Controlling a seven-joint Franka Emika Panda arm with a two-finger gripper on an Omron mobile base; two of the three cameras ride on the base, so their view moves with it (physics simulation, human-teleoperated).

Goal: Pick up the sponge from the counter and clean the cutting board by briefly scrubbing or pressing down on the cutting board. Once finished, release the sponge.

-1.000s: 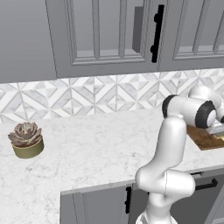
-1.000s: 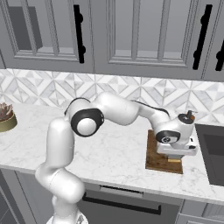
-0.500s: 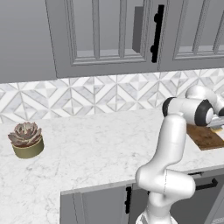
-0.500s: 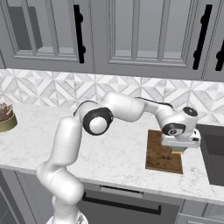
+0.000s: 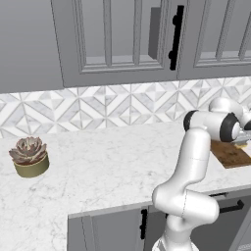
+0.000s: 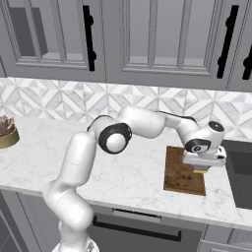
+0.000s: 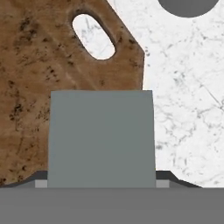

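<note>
Brown wood fills much of the hand view — that is the cutting board, with dark speckles and an oval hole for hanging. White stone shows through the hole. Right in front of the camera sits the sponge, and from here it looks like a flat grey block. It covers the lower middle of the picture, over the edge of the board. The small dark finger tips peek out on both sides of it, tight against it. So the gripper is closed on the sponge and holds it.

In the right base view, the white arm reaches far out over the counter. The gripper hangs over the far right side of the cutting board. A little bit of yellow shows under the hand — that is the bottom of the sponge. I cannot tell if it presses on the wood or is just above it.

In the left base view, the cutting board lies at the right edge of the counter, partly hidden behind the arm. A bit of the sponge shows there too.

Far off on the other side of the counter stands a small plant with pinkish leaves in a round pot. Behind it all is a tiled wall with grey and white shapes, and grey cupboards with black handles hang above.
</note>
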